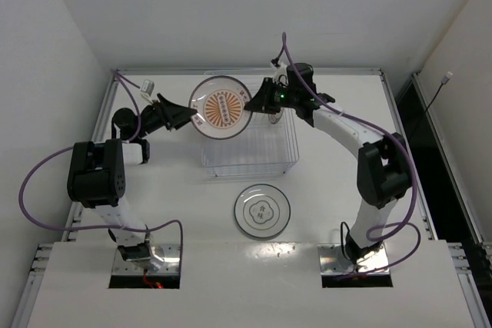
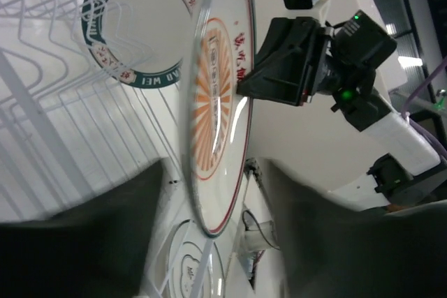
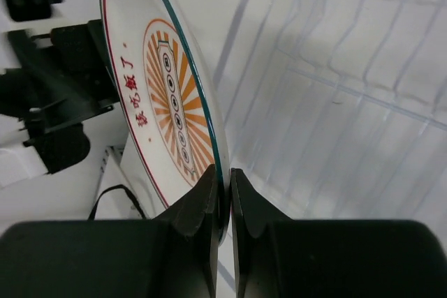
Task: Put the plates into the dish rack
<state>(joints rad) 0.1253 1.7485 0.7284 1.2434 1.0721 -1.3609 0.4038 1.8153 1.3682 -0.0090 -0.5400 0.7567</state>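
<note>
**One plate aloft, one flat, one half seen**

The sunburst plate (image 1: 221, 107), white with an orange rayed centre and a thin dark edge, is held roughly level in the air over the far end of the dish rack (image 1: 254, 155), its rim pinched by the right gripper (image 3: 223, 178). The pale wire rack sits mid-table. The grey-ringed plate (image 1: 263, 210) lies flat just in front of the rack. The dark-rimmed plate (image 2: 140, 29) shows beside the rack's wires; its pose is unclear.

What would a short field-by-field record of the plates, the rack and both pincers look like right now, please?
Orange sunburst plate: roughly level over the dish rack, far-left corner
Right pincer: shut on its rim
Left pincer: open, straddling the opposite rim
Grey-ringed white plate: flat on the table, nearer than the rack
Dark-rimmed plate: among rack wires; seating unclear
</note>
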